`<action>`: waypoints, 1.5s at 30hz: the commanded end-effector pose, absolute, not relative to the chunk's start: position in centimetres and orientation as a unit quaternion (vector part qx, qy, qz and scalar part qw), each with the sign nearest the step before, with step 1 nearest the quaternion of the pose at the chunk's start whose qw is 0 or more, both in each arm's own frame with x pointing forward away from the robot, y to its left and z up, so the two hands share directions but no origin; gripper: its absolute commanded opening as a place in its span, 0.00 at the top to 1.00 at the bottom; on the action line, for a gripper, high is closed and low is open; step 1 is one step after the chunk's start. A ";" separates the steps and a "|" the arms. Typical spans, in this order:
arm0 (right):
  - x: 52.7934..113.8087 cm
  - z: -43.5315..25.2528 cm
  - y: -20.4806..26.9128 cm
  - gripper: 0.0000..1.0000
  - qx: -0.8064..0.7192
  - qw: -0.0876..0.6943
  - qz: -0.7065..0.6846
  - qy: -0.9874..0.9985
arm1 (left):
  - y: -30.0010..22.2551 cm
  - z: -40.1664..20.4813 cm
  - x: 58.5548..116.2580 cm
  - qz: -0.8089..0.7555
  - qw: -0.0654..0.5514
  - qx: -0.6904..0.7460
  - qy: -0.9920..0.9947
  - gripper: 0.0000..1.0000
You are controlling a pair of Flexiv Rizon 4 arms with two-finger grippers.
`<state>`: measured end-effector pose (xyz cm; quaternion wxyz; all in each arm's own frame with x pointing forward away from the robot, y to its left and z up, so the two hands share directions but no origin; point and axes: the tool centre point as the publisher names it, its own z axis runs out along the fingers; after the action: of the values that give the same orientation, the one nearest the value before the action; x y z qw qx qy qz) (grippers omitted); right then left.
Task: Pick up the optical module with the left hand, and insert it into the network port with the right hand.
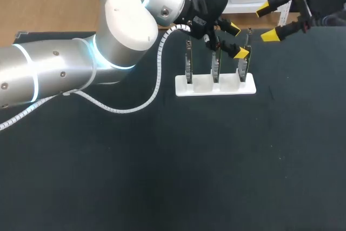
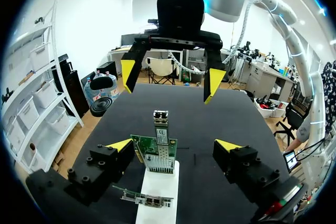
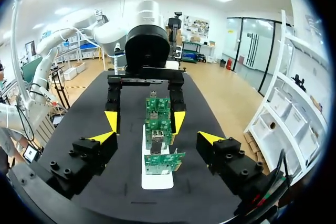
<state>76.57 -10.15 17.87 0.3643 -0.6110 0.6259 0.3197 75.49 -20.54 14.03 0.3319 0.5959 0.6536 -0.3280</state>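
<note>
The silver optical module (image 2: 161,121) sticks out of the port on a green network card (image 2: 157,153), which stands upright in a white stand (image 1: 205,86). My left gripper (image 2: 173,145) is open, one finger on each side of that card, touching neither it nor the module. In the head view the left gripper (image 1: 237,40) hovers over the stand's right end. My right gripper (image 1: 267,21) is open and empty, back from the stand's right end. From the right wrist, the module (image 3: 156,146) and cards (image 3: 163,161) lie ahead of the right gripper (image 3: 156,137).
Three cards stand in a row in the stand; the middle card (image 1: 215,67) and the left card (image 1: 188,66) are under my left wrist. The left arm's white cable (image 1: 158,74) loops over the dark table (image 1: 216,160) to the stand's left.
</note>
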 end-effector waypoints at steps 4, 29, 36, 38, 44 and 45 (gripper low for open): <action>76.2 17.8 -10.8 0.00 -0.607 0.377 0.321 0.622 | -20.6 14.0 75.6 -0.328 0.330 0.597 0.653 0.00; 76.7 18.1 -11.2 1.00 -0.614 0.378 0.317 0.616 | -20.6 14.0 75.6 -0.328 0.330 0.597 0.653 0.00; 77.1 18.9 -10.7 1.00 -0.622 0.385 0.309 0.608 | -20.6 14.0 75.6 -0.328 0.330 0.597 0.653 0.00; 77.3 19.5 -10.5 1.00 -0.628 0.387 0.303 0.603 | -20.6 14.0 75.6 -0.328 0.330 0.597 0.653 0.00; 77.6 20.4 -9.8 1.00 -0.639 0.388 0.300 0.592 | -20.6 14.0 75.6 -0.328 0.330 0.597 0.653 0.00; 77.6 20.4 -9.6 1.00 -0.641 0.387 0.301 0.590 | -20.6 14.0 75.6 -0.328 0.330 0.597 0.653 0.00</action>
<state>77.20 -9.89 20.41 0.3904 -0.6389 0.5916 0.2991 75.49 -20.54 14.03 0.3319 0.5959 0.6536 -0.3280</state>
